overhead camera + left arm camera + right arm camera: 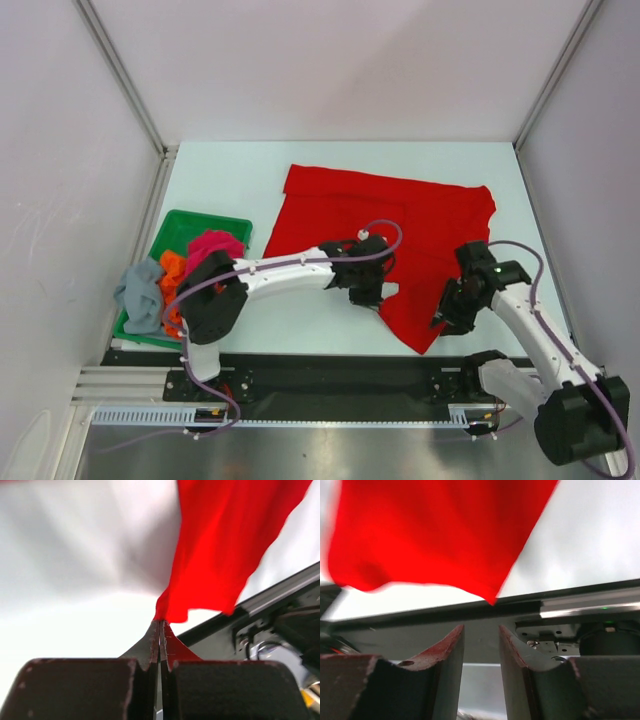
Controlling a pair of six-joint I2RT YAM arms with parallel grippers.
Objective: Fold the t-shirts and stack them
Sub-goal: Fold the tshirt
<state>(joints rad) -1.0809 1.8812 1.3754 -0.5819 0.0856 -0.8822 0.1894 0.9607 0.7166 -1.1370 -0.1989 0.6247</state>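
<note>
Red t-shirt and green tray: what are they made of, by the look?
Red t-shirt: soft matte cloth, likely knit cotton; it creases and drapes from the left gripper pinching it. Green tray: apparently rigid moulded plastic, with uniform colour and a raised rim; its finish is unclear from above.

Green rectangular tray (178,230) at the left edge of the white table (230,180), set slightly askew. White panel walls (340,60) enclose three sides, joined by aluminium corner posts (120,70). A black rail (340,372) runs along the near edge.
</note>
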